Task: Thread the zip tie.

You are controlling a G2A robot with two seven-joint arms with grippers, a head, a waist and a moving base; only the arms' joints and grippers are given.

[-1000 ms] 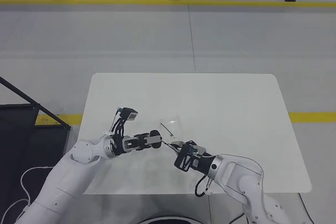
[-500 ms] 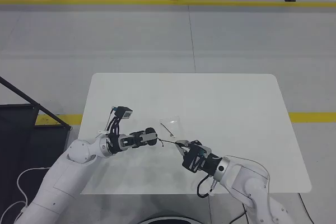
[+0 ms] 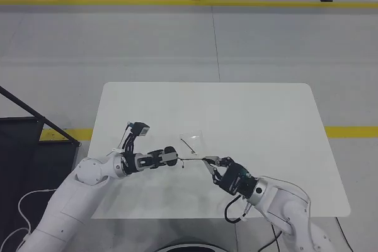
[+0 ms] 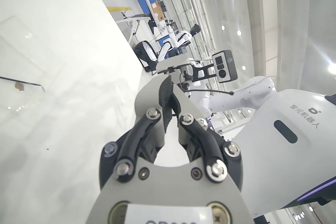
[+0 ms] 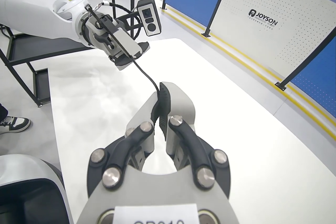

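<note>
A thin black zip tie [image 3: 195, 159] hangs above the white table [image 3: 271, 120], stretched between both grippers. My left gripper [image 3: 177, 155] is shut on one part of it; the strap's free end sticks up from that gripper's fingertips. My right gripper [image 3: 209, 161] is shut on the other end, and the tie [image 5: 143, 71] curves down into its pads [image 5: 164, 96]. In the left wrist view my own gripper [image 4: 168, 82] is closed with a dark strip pinched between its pads.
A clear plastic bag [image 3: 192, 137] lies on the table just beyond the grippers, with another black tie [image 4: 26, 82] in the bag [image 4: 15, 38]. A black cart [image 3: 12, 145] stands off the table's left edge. The table's far and right parts are bare.
My right gripper has drawn back to the right, away from the left one, widening the stretch of tie between them. The left gripper has shifted only slightly.
</note>
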